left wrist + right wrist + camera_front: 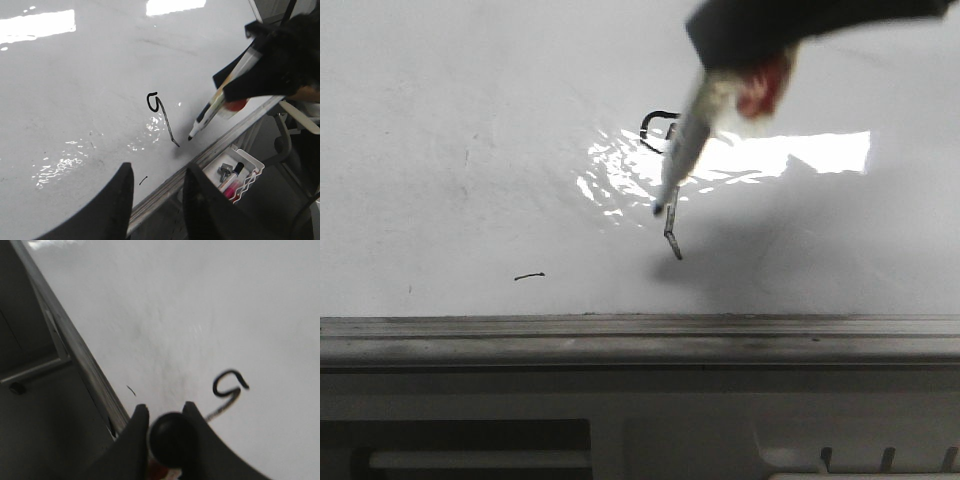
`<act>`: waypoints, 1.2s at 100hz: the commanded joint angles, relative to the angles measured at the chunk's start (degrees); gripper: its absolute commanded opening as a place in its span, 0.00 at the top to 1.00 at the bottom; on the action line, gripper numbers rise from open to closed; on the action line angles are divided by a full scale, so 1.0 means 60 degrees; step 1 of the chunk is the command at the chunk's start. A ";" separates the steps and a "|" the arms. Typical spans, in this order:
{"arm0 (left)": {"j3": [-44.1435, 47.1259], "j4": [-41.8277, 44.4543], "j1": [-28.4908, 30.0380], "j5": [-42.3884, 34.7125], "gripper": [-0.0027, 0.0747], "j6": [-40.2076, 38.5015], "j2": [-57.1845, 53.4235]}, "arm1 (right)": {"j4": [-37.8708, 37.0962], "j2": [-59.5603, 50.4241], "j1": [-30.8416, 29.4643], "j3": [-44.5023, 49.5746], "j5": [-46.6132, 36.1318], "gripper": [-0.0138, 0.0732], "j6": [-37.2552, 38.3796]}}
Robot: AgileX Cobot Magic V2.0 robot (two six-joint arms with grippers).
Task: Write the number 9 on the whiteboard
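On the left of the whiteboard (470, 120) we found only a short black dash (529, 276) near the grey rail (620, 330). Our left gripper (157, 200) hung with its fingers apart, empty. At the centre stood the number 9 (161, 116), hooked loop above a long stem with a kinked end. To the right, our right gripper (165, 427) was clamped on the marker (682, 160), tip seemingly just off the board beside the stem. We judged that dragging the tip sideways could streak the figure.
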 commanded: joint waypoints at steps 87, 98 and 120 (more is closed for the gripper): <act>-0.1292 -0.8097 -0.2464 -0.1291 0.54 0.9362 0.5883 | -0.0060 0.0048 0.1855 -0.1052 0.1497 0.90 -0.0376; -0.1352 -0.8143 -0.2464 -0.1291 0.55 0.9362 0.6010 | 0.0019 0.0048 0.1855 -0.1052 0.1497 0.91 -0.0376; -0.1413 -0.8244 -0.2464 -0.1230 0.56 0.9362 0.6076 | 0.0174 0.0095 0.2288 -0.1052 0.1391 0.93 -0.0376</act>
